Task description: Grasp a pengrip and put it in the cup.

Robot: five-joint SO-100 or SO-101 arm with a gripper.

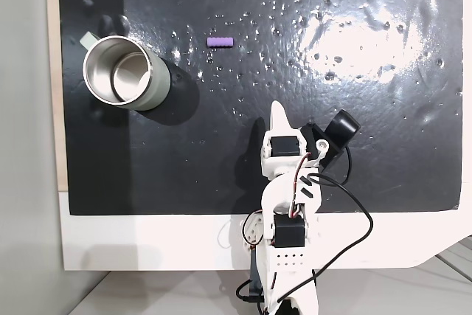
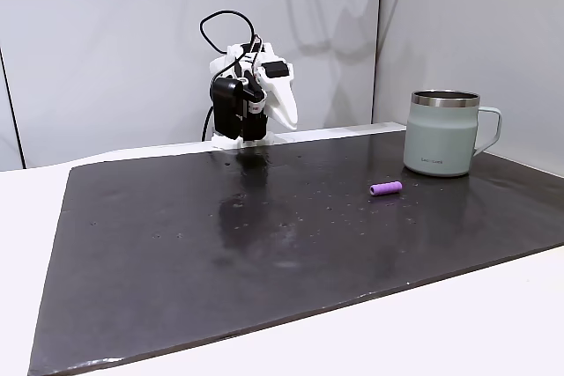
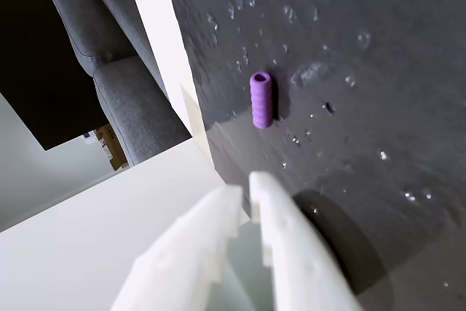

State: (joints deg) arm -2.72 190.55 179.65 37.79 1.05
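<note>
Wrist view: pengrip (image 3: 262,99) lies flat, open end pointing up-frame.

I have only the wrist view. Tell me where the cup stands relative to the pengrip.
Observer: In a fixed view from above, the cup stands left of the pengrip, well apart from it.
Operator: Give me the cup's state.
Observer: Upright; in that view its steel inside looks empty.
Operator: Report where the gripper is.
Observer: The gripper is near the arm's base, its tips close together, holding nothing, well short of the pengrip.
Operator: Say which way the handle points.
Observer: In the other fixed view the handle points right, away from the pengrip.
</note>
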